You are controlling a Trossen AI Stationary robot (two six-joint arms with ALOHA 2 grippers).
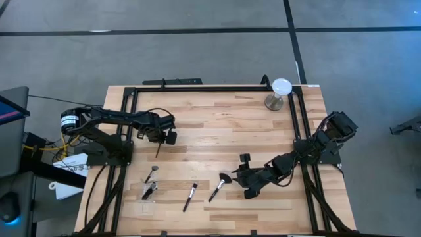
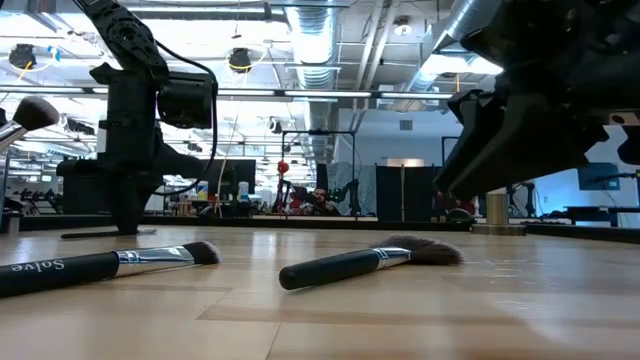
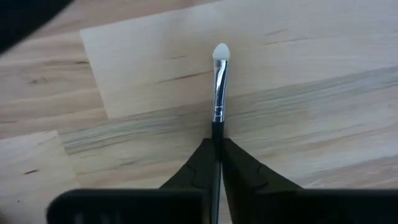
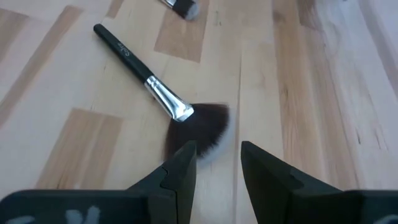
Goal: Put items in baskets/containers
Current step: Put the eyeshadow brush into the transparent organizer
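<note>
My left gripper (image 1: 160,139) hovers over the table's left half, shut on a slim brush (image 1: 158,149) with a silver ferrule and a white tip (image 3: 221,52). My right gripper (image 1: 241,176) is low over the near right part and open (image 4: 217,150). The fan brush (image 1: 220,187) lies flat just ahead of it, its dark head (image 4: 200,132) in front of one finger. Another brush (image 1: 190,197) lies flat near the near edge, and two more (image 1: 150,183) lie at near left. I can faintly make out the clear tray at near left. My left gripper pinches the brush's dark handle (image 3: 216,133) between its two shut fingers. The brush lies across the fingers, and its ferrule and white tip stick out past them. The fingers point almost straight down. Whether the tip touches the wood I cannot tell.
A round white disc on a metal stand (image 1: 279,93) stands at the far right corner. Black frame rails (image 1: 217,88) run along the far edge and both sides. In the low view a brush head (image 2: 32,112) rises at the left edge, its support out of the picture.
</note>
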